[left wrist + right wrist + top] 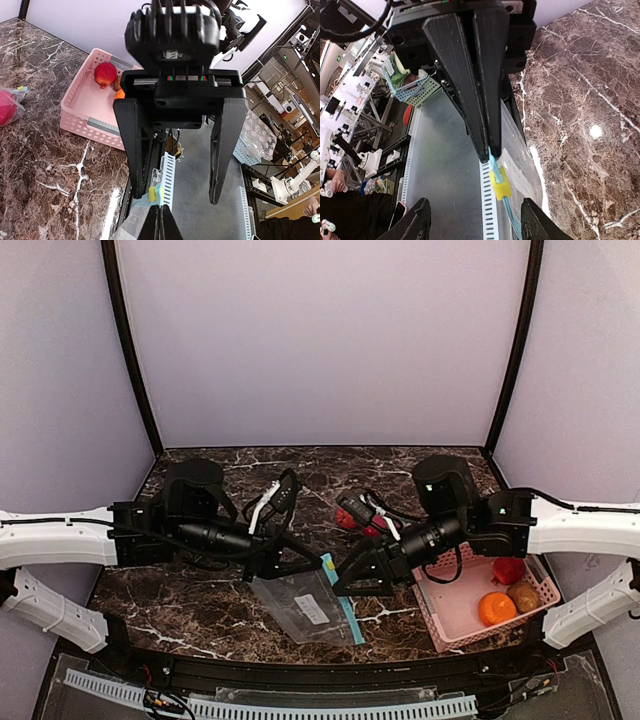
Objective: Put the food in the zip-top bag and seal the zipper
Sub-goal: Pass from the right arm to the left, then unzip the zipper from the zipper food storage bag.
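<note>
The clear zip-top bag (300,605) is held up near the table's front edge, with its blue zipper strip (492,162) along the right side. My right gripper (487,150) is shut on the end of that strip. A yellow slider (500,185) sits just past its tips. Facing it, my left gripper (474,201) stands open, and the slider (154,195) lies between its spread fingers without being touched. A red fruit (508,570) and an orange one (496,608) lie in the pink basket (445,625). More red food (347,518) shows behind the arms, partly hidden by cables.
A brownish fruit (523,595) shares the pink basket (80,110) at the right front. A white label (312,608) is on the bag. Black posts stand at the back corners. A slotted cable rail (300,708) runs below the front edge.
</note>
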You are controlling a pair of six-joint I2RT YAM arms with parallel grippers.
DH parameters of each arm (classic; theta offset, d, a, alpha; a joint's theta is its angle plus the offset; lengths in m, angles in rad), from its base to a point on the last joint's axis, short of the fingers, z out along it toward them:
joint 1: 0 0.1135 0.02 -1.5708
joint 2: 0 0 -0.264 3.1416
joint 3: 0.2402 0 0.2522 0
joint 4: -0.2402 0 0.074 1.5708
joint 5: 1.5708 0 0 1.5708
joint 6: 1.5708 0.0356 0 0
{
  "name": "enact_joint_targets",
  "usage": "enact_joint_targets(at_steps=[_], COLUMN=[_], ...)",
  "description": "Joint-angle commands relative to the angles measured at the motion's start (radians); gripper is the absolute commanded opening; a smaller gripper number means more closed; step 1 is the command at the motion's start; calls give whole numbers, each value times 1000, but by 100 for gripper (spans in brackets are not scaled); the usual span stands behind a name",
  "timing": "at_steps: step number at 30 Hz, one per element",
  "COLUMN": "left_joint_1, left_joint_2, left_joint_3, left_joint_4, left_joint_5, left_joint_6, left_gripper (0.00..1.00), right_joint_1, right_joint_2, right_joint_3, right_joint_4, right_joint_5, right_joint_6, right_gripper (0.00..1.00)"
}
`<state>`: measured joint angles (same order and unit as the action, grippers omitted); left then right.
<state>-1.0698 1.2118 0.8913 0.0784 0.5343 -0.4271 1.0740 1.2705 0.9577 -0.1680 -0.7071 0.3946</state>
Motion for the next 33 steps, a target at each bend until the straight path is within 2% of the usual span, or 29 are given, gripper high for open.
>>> enact_joint_targets(at_steps=[1, 7, 21, 33], left_joint_1=[-4, -4, -4, -4], left_joint_2=[-34, -31, -27, -11], left_joint_3=[-17, -15, -22, -13], left_joint_4=[29, 37, 59, 63], left_joint_5=[5, 19, 21, 30], left_joint_6=[-5, -14, -28, -30], left_gripper=[1, 1, 1, 1], right_joint_1=[-29, -34, -33, -33], right_joint_2=[-65, -72, -11, 2], right_joint_3=[-63, -77, -59, -53], right_joint_4=[144, 216, 256, 266], right_joint_5=[57, 67, -20, -11], right_joint_6=[45, 54, 55, 49], right_gripper=[59, 43, 20, 18])
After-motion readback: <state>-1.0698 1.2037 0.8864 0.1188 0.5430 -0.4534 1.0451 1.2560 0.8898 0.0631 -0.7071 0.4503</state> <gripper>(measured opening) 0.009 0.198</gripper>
